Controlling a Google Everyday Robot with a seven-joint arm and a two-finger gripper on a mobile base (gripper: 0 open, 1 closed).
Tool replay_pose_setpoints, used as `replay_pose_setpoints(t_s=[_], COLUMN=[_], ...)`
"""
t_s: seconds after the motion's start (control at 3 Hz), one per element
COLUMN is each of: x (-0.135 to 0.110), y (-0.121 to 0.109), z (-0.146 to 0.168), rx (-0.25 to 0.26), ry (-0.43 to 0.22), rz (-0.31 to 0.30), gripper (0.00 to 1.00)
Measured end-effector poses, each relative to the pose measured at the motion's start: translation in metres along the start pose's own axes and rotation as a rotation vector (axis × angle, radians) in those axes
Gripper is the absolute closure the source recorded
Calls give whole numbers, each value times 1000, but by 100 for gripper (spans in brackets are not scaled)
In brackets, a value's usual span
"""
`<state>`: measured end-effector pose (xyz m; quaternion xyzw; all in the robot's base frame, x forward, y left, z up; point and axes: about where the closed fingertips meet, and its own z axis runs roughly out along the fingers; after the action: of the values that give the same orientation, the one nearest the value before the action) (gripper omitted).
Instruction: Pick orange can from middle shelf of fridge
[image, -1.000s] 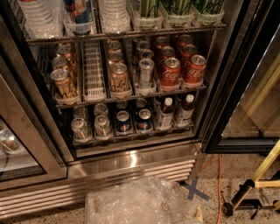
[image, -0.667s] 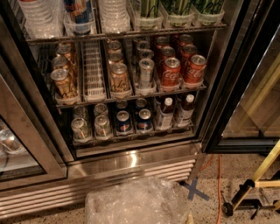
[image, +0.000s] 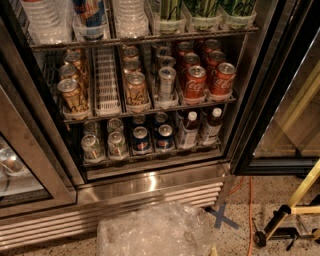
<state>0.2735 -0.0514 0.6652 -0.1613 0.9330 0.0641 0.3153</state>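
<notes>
The fridge (image: 150, 186) stands open in front of me, seen from above. Its middle shelf (image: 150, 111) carries lanes of cans. A brownish-orange can (image: 72, 95) heads the far-left lane, with more like it behind. Another orange can (image: 136, 89) fronts the third lane, also with others behind it. Between those two lanes lies an empty white ribbed lane (image: 107, 80). To the right stand a silver-grey can (image: 166, 81) and red Coca-Cola cans (image: 195, 82). My gripper is not in view.
Bottles and cans fill the top shelf (image: 145, 39); small cans and bottles sit on the bottom shelf (image: 150, 150). A crumpled clear plastic mass (image: 150, 232) lies on the floor before the grille. The dark door frame (image: 265, 100) stands at right, beside a yellow stand (image: 295, 205).
</notes>
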Motion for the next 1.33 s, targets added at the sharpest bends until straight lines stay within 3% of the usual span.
replay_pose_setpoints(t_s=[0.67,1.33], x=[0,-9], y=[0,2], z=[0,24], rx=[0,-129], ry=[0,6], rz=[0,81], gripper=[0,0])
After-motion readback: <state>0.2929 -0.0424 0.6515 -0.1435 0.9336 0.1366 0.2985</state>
